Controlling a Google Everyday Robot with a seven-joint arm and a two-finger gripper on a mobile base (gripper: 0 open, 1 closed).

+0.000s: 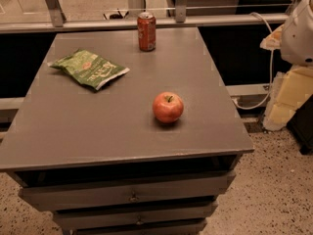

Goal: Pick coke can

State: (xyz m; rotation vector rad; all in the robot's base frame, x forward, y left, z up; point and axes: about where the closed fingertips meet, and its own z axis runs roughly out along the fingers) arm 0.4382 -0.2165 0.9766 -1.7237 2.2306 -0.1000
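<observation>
The coke can (146, 31) is a small red can with a silver top. It stands upright at the far edge of the grey table (73, 131), near the middle of that edge. A white rounded part of my arm (299, 33) shows at the right edge of the view, off the table and well to the right of the can. The gripper itself is in view. Nothing is touching the can.
A red apple (167, 107) sits on the table right of centre, nearer the front. A green chip bag (89, 68) lies at the left rear. The table has drawers (132, 196) below its front edge. Pale blocks (288, 99) on my arm and a cable (270, 77) show at the right.
</observation>
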